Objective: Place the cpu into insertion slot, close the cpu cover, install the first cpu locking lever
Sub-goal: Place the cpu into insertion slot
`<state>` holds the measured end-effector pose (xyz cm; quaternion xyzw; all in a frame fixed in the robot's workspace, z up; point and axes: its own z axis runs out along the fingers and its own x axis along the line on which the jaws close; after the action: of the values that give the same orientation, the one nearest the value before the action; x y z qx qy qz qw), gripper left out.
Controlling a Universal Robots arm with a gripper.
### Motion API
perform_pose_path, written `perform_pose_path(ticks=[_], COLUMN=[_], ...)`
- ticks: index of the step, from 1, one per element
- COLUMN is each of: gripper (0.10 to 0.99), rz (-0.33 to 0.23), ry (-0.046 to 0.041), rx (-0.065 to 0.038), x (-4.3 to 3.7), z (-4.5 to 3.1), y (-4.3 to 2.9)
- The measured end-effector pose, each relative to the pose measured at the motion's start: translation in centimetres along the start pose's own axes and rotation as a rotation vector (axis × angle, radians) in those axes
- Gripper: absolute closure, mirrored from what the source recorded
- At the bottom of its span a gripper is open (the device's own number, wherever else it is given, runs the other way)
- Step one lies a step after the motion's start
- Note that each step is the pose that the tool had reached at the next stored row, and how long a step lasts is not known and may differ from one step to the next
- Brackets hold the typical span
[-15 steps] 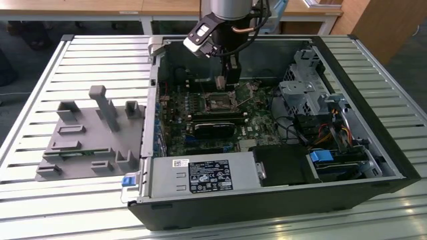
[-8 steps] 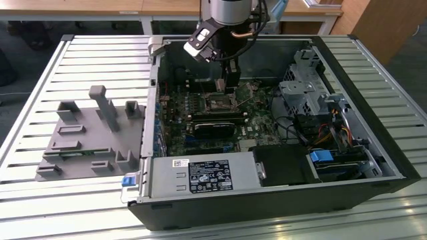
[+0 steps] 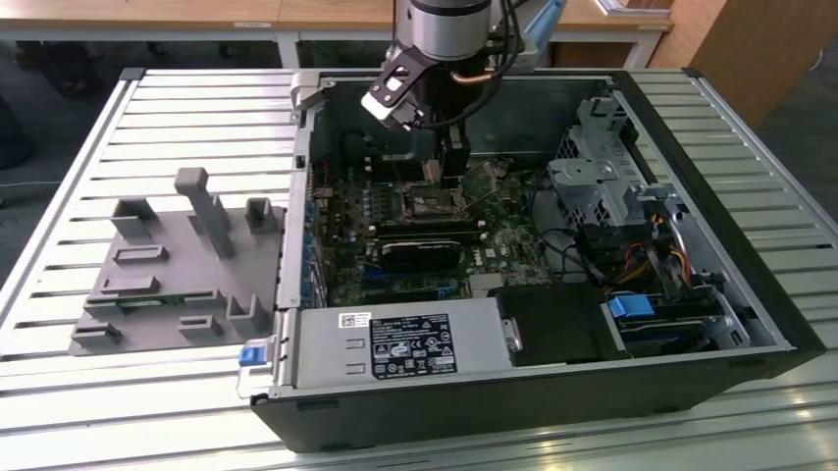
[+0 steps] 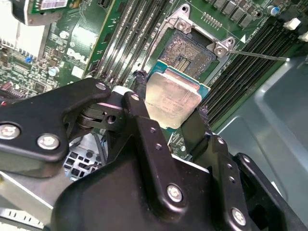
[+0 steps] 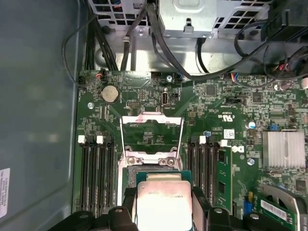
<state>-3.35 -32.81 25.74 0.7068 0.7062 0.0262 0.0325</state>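
Clamped on the cpu [image 4: 174, 94], the gripper [image 3: 453, 177] hung near the open insertion slot [image 3: 430, 203], about one o'clock from it in the exterior view, so I judged that a slightly skewed lowering could bend its contacts or strike the raised cpu cover [image 5: 144, 156].

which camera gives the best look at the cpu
The second wrist view: the cpu shows its whole metal top and green edge, clamped in the gripper near the insertion slot. The first wrist view cuts part of it off at the frame edge. The exterior view leaves it too small to make out.
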Motion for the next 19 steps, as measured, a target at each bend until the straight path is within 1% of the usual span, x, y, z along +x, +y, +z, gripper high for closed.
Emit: perform_pose_path(ticks=[2,19], gripper=[0.545,0.545], rz=[0.0,0.0], ry=[0.0,-0.003], rx=[0.0,-0.001], x=[0.01,0.03], z=[0.19,0.85], y=[-0.02,-0.08])
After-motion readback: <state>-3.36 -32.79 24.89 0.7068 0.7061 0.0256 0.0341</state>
